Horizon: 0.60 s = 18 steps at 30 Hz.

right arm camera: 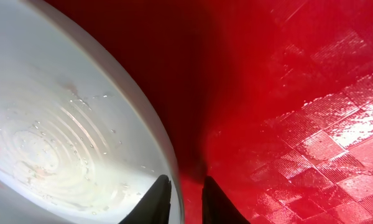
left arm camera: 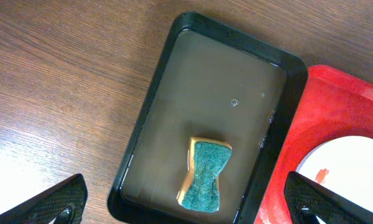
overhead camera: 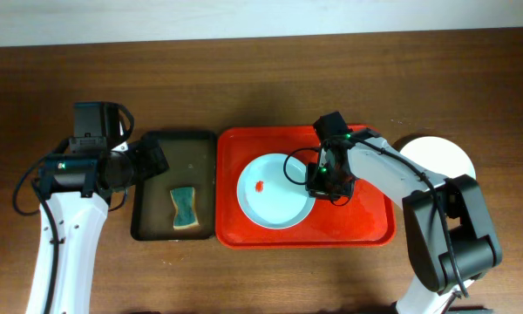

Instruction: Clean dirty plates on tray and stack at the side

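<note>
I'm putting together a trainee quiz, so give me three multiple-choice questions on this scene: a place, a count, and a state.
1. Where does the green-and-yellow sponge lie? A in the dark green-black rectangular tray; B on a plate; C on the bare table.
2. How many plates sit on the large red rectangular plastic tray? A none; B one; C three.
3. How is the left gripper? A open and empty; B shut on the sponge; C shut on a plate.
Answers: 1 A, it rests on the dark tray's floor. 2 B, a single round pale plate with a red smear lies there. 3 A, its fingers stand wide apart.
</note>
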Motion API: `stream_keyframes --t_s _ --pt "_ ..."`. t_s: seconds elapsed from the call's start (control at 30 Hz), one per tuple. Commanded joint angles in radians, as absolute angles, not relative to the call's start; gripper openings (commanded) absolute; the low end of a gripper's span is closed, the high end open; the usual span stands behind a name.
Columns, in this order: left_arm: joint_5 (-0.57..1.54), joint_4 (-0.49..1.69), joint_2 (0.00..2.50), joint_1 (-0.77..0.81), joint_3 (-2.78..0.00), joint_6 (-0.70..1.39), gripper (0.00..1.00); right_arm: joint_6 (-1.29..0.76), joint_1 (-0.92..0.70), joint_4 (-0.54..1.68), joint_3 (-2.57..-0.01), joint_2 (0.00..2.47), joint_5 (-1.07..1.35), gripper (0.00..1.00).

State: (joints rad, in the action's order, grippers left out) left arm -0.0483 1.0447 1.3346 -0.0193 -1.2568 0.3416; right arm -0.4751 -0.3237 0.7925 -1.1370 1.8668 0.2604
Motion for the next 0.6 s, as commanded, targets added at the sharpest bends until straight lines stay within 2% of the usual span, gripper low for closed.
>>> stream_keyframes --t_s 0.0,0.07,0.1,0.37,0.57 --pt "-0.041 1.045 1.331 -0.023 -1.262 0.352 0.99 -0.480 -0.319 0.796 -1.151 1.854 0.255 0.18" --pt "-0.041 1.045 1.331 -0.023 -1.262 0.352 0.99 -0.480 -0.319 0.796 -1.151 1.854 0.255 0.09" --pt "-0.041 1.045 1.331 -0.023 -1.262 0.352 0.99 -0.480 -0.319 0.796 -1.151 1.854 0.255 0.08" --pt "-0.041 1.045 1.331 -0.022 -1.262 0.351 0.99 -0.479 -0.319 0.797 -1.152 1.854 0.255 0.15" --pt "-0.041 1.045 1.331 -0.023 -1.262 0.352 0.99 -0.476 -0.319 0.835 -1.182 1.854 0.254 0.14"
